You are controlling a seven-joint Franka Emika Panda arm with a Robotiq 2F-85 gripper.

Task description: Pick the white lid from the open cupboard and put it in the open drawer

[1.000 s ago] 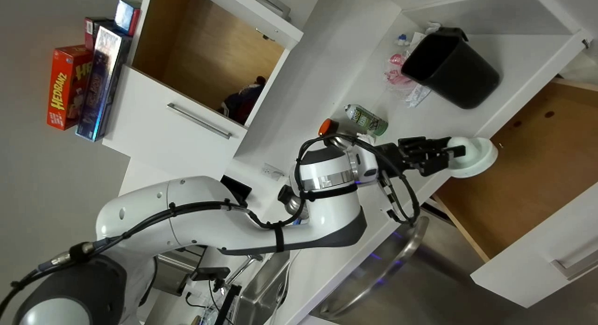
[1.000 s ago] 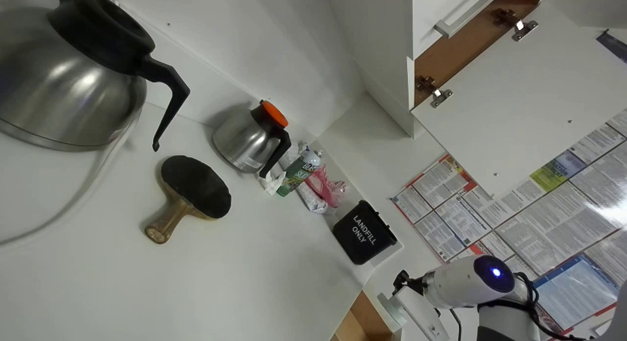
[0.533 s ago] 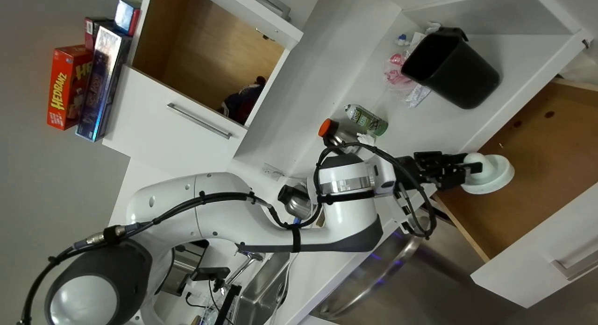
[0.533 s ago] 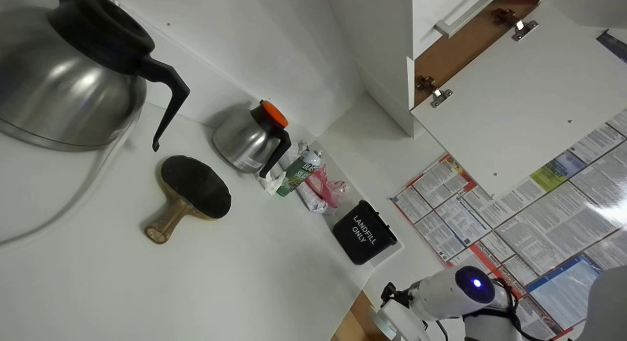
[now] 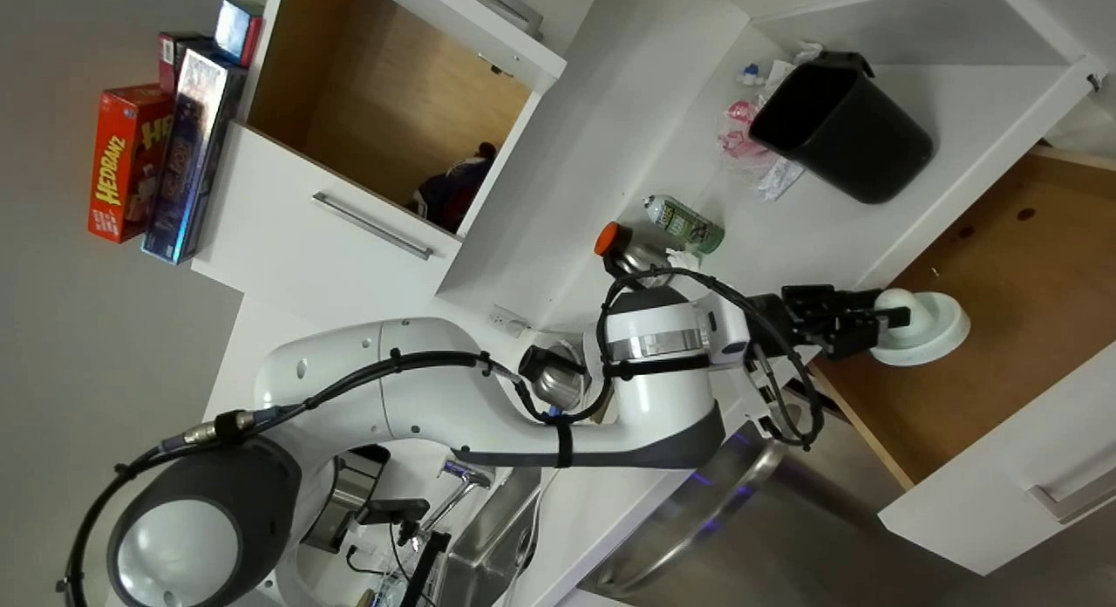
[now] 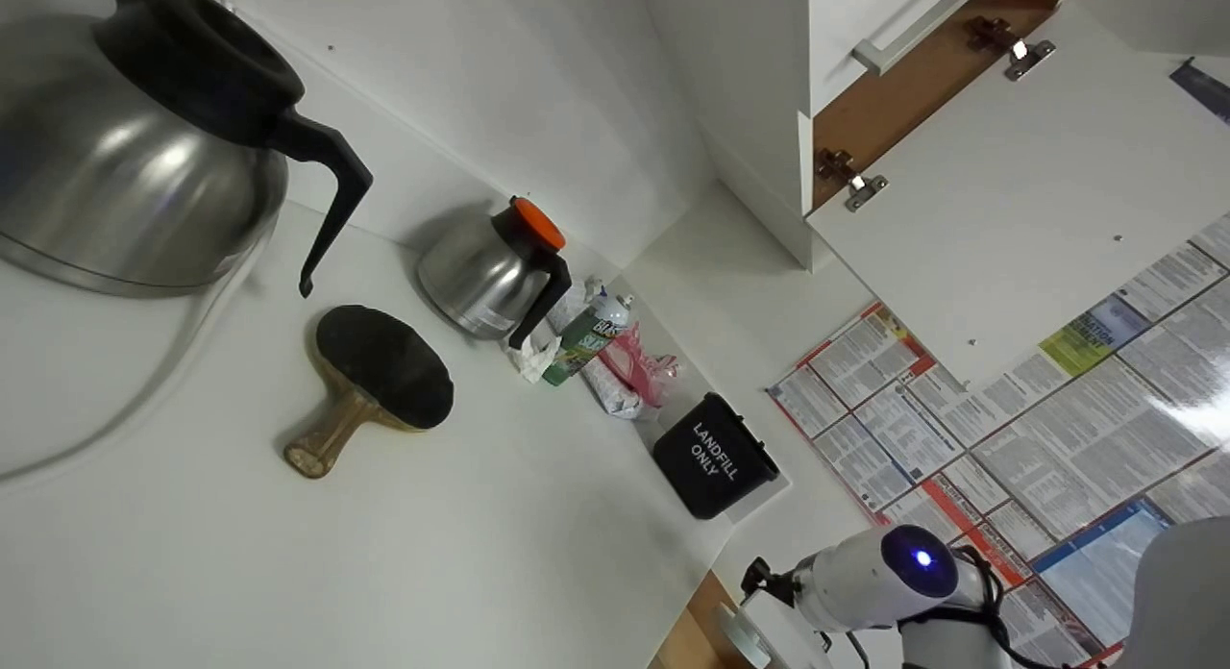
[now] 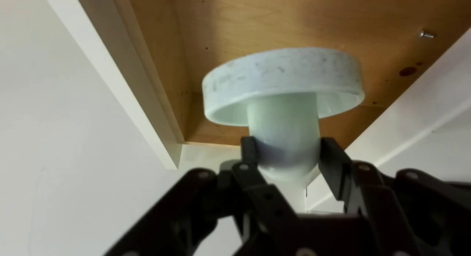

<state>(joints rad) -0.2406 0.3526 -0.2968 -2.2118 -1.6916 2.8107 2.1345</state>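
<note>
The white lid [image 5: 926,344] is a round disc with a raised rim and a thick rounded knob. My gripper [image 5: 879,307] is shut on the knob, one finger on each side. In the wrist view the lid [image 7: 283,74] hangs beyond my fingertips [image 7: 287,149], its rim a little tilted. The lid is over the open drawer [image 5: 985,398], whose wood interior [image 7: 250,13] lies behind it; I cannot tell the height between them. The lid also shows in an exterior view [image 6: 740,635]. The open cupboard [image 5: 401,84] has a wood interior with a dark bundle in its lower corner.
A black bin [image 5: 876,145], a green spray can [image 5: 684,225] and a metal jug with an orange lid [image 6: 485,275] stand on the counter. A black paddle [image 6: 384,366] lies there. The drawer's white front [image 5: 1003,494] faces outward. A small screw [image 7: 427,35] lies in the drawer.
My gripper and the lid have moved right and down in an exterior view, from the counter edge to farther over the drawer. The last half second shows only a small shift. The grip is unchanged.
</note>
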